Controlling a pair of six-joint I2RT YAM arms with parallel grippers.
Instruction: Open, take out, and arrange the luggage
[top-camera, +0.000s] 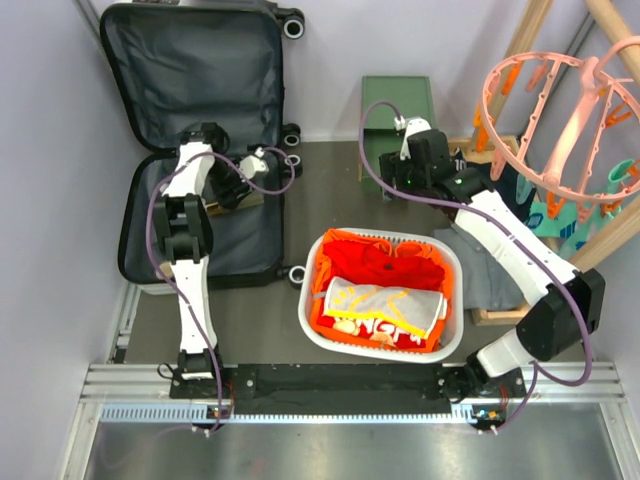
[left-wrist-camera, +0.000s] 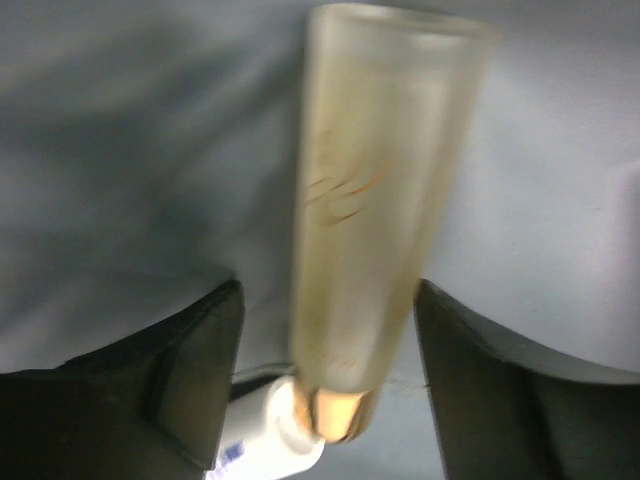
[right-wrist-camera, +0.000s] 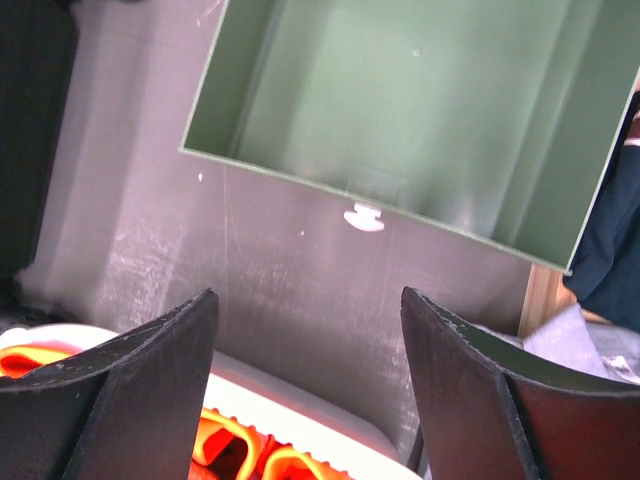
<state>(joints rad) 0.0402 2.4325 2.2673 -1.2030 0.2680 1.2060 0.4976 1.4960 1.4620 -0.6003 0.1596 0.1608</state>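
Note:
The luggage (top-camera: 190, 70) lies open at the far left, its dark grey lining facing up in both halves. My left gripper (top-camera: 245, 180) reaches into the lower half. In the left wrist view a frosted yellowish bottle (left-wrist-camera: 380, 200) with a gold cap lies on the lining (left-wrist-camera: 120, 150) between the jaws of the left gripper (left-wrist-camera: 328, 300), which stand open with a gap on each side. A small white bottle (left-wrist-camera: 270, 440) lies next to the cap. My right gripper (top-camera: 398, 172) hangs open and empty above the floor; in its own view the right gripper (right-wrist-camera: 310, 300) frames floor and the rim of the laundry basket.
A white laundry basket (top-camera: 445, 330) holding red, orange and grey clothes sits in the middle, its rim (right-wrist-camera: 300, 410) just below the right jaws. An empty green box (top-camera: 396, 100) stands behind it. A pink peg hanger (top-camera: 560, 110) on a wooden stand and dark clothes (top-camera: 480, 270) fill the right.

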